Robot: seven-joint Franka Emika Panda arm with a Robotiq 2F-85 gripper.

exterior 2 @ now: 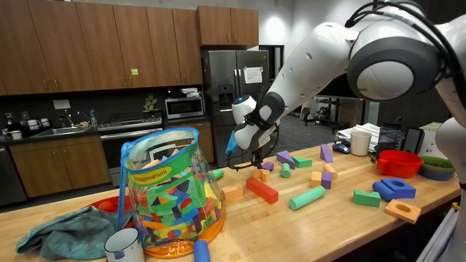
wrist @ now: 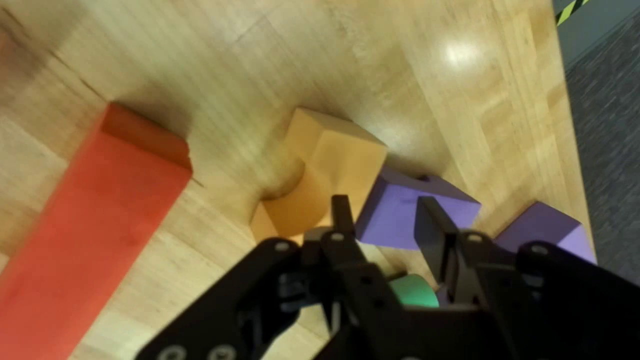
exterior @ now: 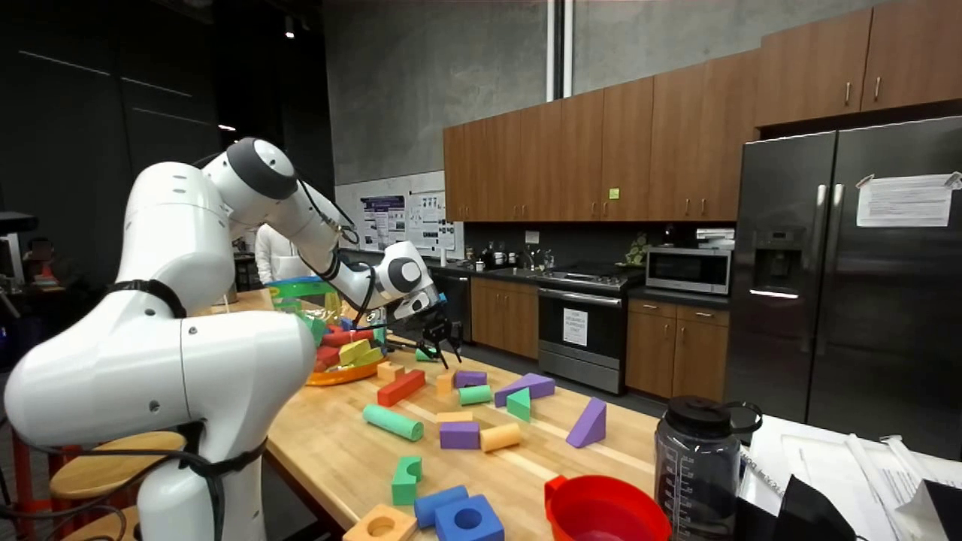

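Seen from the wrist, the gripper (wrist: 385, 206) hangs over the bench (wrist: 240, 60), its fingers parted. Beneath the gap, a purple block (wrist: 392, 217) bars the way down; an orange arch (wrist: 345, 155) lies against its left side, leaving no visible slot. Farther left of the gripper, bare bench gives passage between the arch and a long red block (wrist: 100, 215). Ahead of the fingertips, bare bench offers the widest room. A green cylinder (wrist: 415, 291) crowds the space under the gripper's body, and a second purple block (wrist: 532, 226) stands to its right, near the bench edge. In both exterior views, a tall bag (exterior 2: 171, 193) stands well off to one side of the gripper.
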